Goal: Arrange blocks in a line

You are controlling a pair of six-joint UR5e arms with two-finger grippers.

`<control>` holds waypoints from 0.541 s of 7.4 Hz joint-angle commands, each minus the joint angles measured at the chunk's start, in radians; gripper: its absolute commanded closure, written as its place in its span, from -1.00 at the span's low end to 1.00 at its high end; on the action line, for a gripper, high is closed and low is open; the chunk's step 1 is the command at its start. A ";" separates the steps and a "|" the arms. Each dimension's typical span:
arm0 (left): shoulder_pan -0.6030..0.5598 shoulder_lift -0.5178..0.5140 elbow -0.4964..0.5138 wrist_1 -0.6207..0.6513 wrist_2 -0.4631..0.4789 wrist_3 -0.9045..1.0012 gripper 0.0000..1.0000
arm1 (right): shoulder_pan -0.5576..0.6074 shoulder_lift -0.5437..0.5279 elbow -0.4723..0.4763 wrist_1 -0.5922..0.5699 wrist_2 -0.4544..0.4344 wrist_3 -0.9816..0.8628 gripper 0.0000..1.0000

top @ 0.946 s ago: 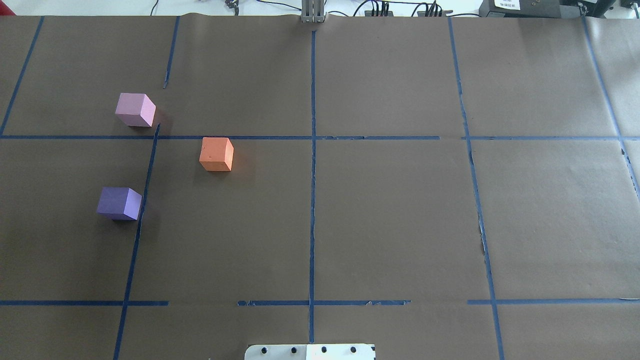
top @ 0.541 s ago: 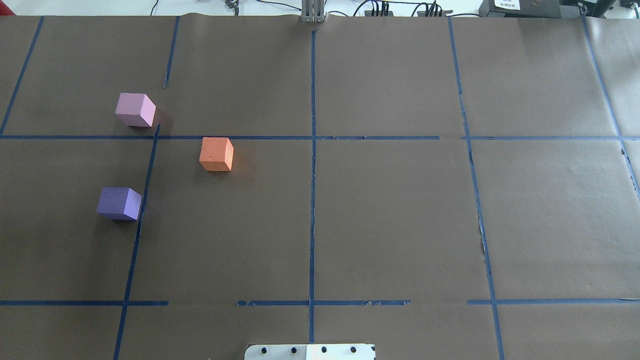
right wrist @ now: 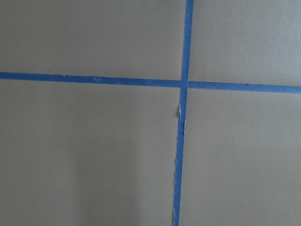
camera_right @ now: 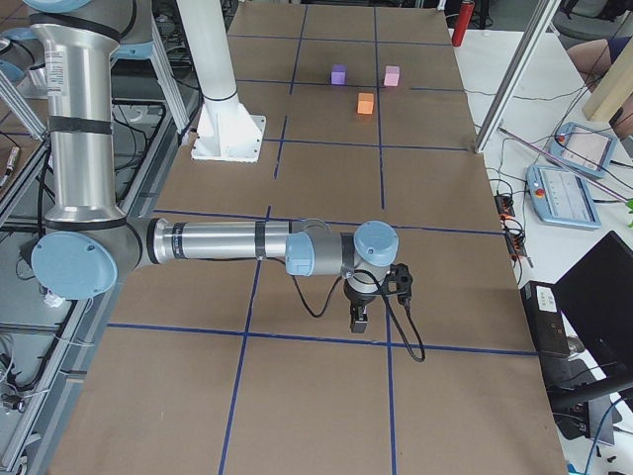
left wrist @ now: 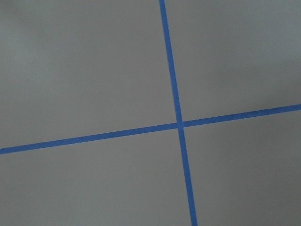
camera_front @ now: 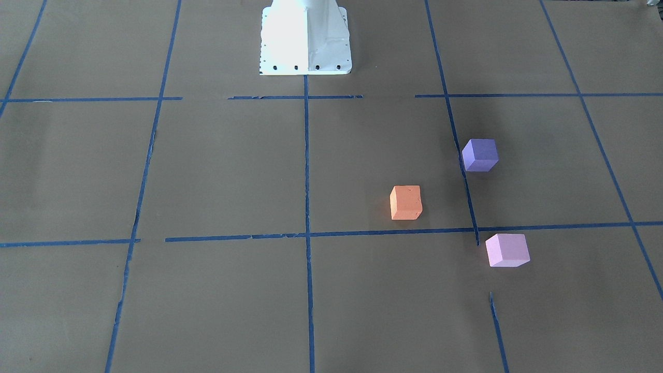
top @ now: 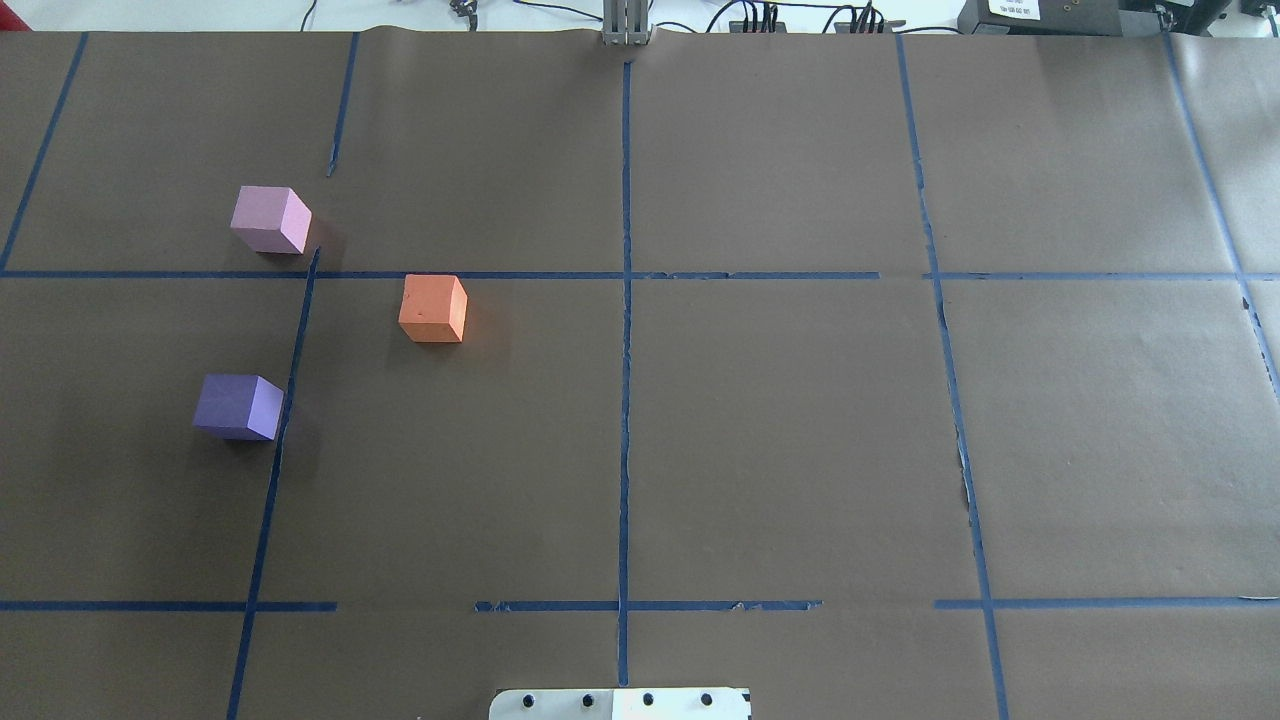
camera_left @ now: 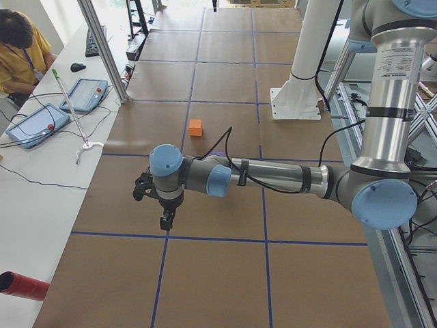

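Note:
Three cubes sit apart on the brown paper on the robot's left half. The orange block (top: 433, 309) (camera_front: 405, 202) (camera_right: 365, 103) lies nearest the centre line. The dark violet-purple block (top: 238, 406) (camera_front: 480, 154) is nearer the robot, and the pale pink-lilac block (top: 270, 219) (camera_front: 507, 250) is farther from it. My left gripper (camera_left: 166, 220) shows only in the exterior left view, hanging above the table far from the blocks. My right gripper (camera_right: 358, 322) shows only in the exterior right view, at the other end. I cannot tell whether either is open or shut.
Blue tape lines (top: 625, 350) divide the paper into a grid. The white robot base (camera_front: 305, 36) stands at the near middle edge. An operator (camera_left: 17, 48) with tablets sits beyond the far edge. Both wrist views show only tape crossings (left wrist: 179, 124) (right wrist: 183, 84).

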 commanded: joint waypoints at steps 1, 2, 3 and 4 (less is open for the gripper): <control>0.193 -0.104 -0.024 -0.058 -0.006 -0.215 -0.99 | 0.000 0.000 0.000 0.000 0.000 0.000 -1.00; 0.276 -0.149 -0.072 -0.058 0.002 -0.349 -0.99 | 0.000 0.000 0.000 0.000 0.000 0.000 -1.00; 0.342 -0.215 -0.087 -0.055 0.021 -0.452 -0.99 | 0.000 0.000 0.000 0.000 0.000 0.000 -1.00; 0.469 -0.302 -0.069 -0.050 0.096 -0.538 -0.99 | 0.000 0.000 0.000 0.000 0.000 0.000 -1.00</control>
